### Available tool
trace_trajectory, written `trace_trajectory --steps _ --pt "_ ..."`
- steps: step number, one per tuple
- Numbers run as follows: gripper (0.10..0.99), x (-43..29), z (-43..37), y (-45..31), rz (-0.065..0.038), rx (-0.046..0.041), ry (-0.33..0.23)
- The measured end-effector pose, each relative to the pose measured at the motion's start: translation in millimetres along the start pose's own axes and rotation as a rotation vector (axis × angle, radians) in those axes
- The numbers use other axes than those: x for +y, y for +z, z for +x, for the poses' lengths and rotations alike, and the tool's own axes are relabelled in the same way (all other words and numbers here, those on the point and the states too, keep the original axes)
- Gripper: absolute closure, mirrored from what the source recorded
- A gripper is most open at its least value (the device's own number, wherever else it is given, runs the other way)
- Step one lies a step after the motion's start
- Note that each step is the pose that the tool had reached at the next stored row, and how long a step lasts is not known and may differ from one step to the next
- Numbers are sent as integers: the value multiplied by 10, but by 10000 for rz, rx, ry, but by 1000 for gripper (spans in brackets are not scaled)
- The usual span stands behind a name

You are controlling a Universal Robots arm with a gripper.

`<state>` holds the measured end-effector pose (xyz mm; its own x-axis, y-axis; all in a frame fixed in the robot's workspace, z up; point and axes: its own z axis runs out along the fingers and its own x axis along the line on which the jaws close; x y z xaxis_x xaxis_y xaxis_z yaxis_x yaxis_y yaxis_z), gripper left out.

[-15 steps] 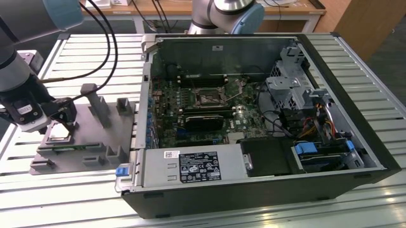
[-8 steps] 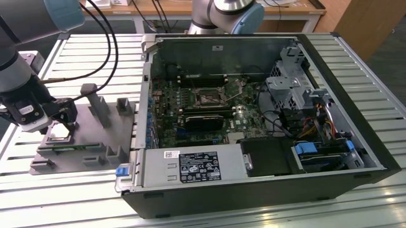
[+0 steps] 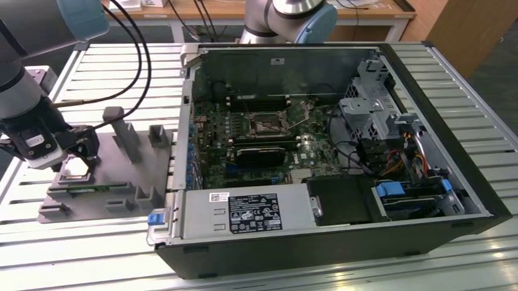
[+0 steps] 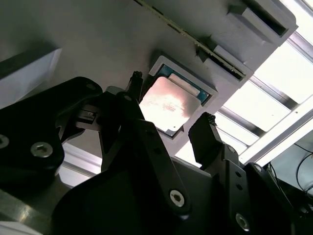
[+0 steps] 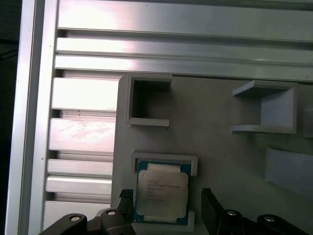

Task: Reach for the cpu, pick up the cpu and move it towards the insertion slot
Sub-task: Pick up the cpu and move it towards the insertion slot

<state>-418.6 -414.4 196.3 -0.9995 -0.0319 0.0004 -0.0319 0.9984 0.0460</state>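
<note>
Tool [image 4: 171, 97], fingers [image 5: 209, 208] apart astride the cpu [image 5: 161, 193] seated in grey fixture [image 5: 220, 161]: chip judged thin, light, stiff, fragile, slick-topped; grip opp. edges.

- Slatted aluminium table top [image 3: 97, 254], pale silver, ribbed lengthwise; also seen in the first wrist view [image 5: 83, 134].
- Flat grey plastic fixture plate [image 3: 113, 182], lying on the table at the exterior view's left; carries upright grey blocks, the tallest a narrow post [image 3: 121, 130].
- Two open-sided square grey pockets [image 5: 146, 100] and [image 5: 266, 107], raised from the plate, well apart.
- Black computer tower case [image 3: 324, 248], on its side, panel off, just beside the plate.
- Green motherboard [image 3: 218, 127], inside the case.
- Long black rectangular card [image 3: 259, 154], seated on the motherboard.
- Silver power supply box [image 3: 242, 212], labelled, along the case's near wall.
- Grey metal drive cage [image 3: 368, 118].
- Blue plastic drive caddy [image 3: 396, 189].
- Bundle of coloured wires [image 3: 409, 160], above the caddy.
- Wooden bench [image 3: 242, 9], behind the table.
</note>
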Motion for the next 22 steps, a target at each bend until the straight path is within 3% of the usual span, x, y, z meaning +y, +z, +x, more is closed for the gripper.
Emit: trace_trajectory --steps 22 --pt "427 20 26 100 -1 -1 17"
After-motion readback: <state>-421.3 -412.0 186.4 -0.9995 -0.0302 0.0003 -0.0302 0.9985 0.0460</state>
